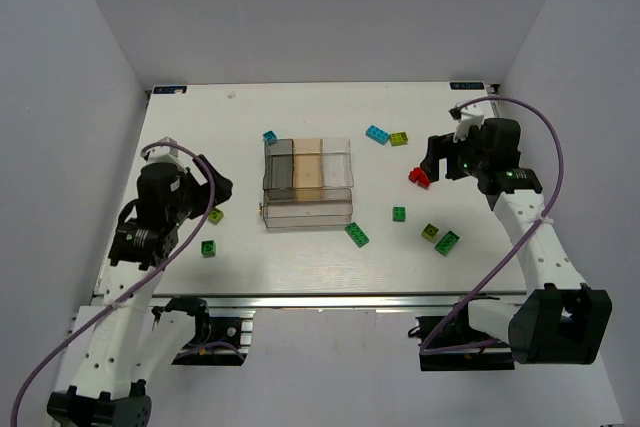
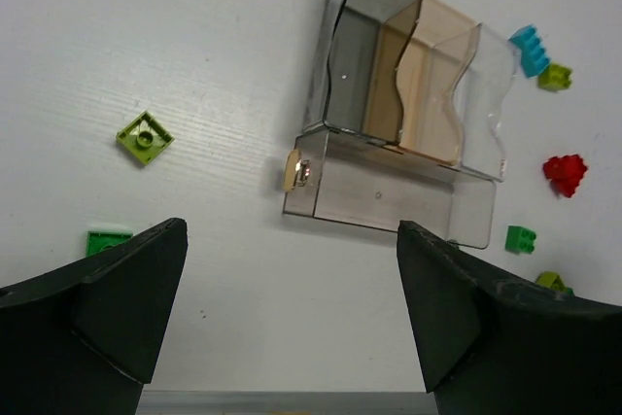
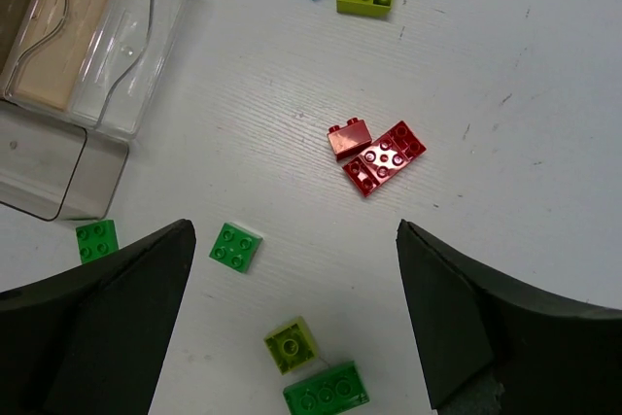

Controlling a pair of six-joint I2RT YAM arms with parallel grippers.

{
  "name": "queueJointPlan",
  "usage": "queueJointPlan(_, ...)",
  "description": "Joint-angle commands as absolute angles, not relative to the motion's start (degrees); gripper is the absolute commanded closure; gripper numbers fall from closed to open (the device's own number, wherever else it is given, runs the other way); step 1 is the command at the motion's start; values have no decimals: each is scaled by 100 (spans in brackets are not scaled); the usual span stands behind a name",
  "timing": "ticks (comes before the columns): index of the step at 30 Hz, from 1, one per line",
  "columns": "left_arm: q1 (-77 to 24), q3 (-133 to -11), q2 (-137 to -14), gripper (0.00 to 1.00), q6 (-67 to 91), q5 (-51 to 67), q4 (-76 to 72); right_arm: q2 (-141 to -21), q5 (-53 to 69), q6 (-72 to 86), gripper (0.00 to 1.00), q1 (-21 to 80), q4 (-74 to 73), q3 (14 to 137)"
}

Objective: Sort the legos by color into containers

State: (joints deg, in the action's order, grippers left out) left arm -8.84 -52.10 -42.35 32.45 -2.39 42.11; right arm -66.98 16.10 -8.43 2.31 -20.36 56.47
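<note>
The clear divided container box (image 1: 308,185) stands mid-table and is also in the left wrist view (image 2: 398,114). My left gripper (image 1: 218,188) is open and empty, left of the box (image 2: 292,240). A lime brick (image 1: 216,215) and a green brick (image 1: 208,248) lie near it. My right gripper (image 1: 433,163) is open and empty, hovering over two red bricks (image 1: 419,177), which lie ahead of its fingers (image 3: 294,230) in the right wrist view (image 3: 384,155). A green brick (image 3: 236,246), a lime brick (image 3: 292,344) and a green brick (image 3: 326,391) lie between the jaws.
A cyan brick (image 1: 377,134) and a lime brick (image 1: 399,138) lie at the back right. Another cyan brick (image 1: 270,137) sits at the box's back left corner. Green bricks (image 1: 357,234) (image 1: 399,213) (image 1: 447,242) and a lime one (image 1: 430,232) lie front right. White walls enclose the table.
</note>
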Motion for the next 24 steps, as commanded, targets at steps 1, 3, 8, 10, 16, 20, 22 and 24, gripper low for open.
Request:
queueJointPlan(1, -861, -5124, -4526, 2, 3261, -307, 4333, -6741, 1828, -835, 11, 229, -2022, 5739)
queueJointPlan(3, -861, -5107, -4631, 2, 3252, -404, 4289, -6750, 1924, -887, 11, 220, -2013, 5748)
queueJointPlan(8, -861, -5045, -5035, 2, 3217, -606, 4140, -6794, 2310, -1334, 11, 229, -2039, 5713)
queueJointPlan(10, -861, -5045, -5212, 5, 3234, -782, 4122, -6864, 2425, -2089, 11, 290, -2266, 5686)
queueJointPlan(16, -730, -5132, -6020, 65, 3305, -1378, 4289, -7146, 3076, -3277, 11, 404, -2979, 5845)
queueJointPlan(20, -388, -5378, -6564, 42, 3165, -1643, 4447, -7005, 3329, -3698, 11, 510, -2927, 5573)
queueJointPlan(22, -142, -5475, -6951, 36, 3006, -1643, 4474, -6891, 3419, -3753, 11, 536, -2822, 5432)
queueJointPlan(24, 367, -5511, -7284, 34, 3032, -1600, 4482, -6864, 3585, -3603, 11, 536, -2646, 5195)
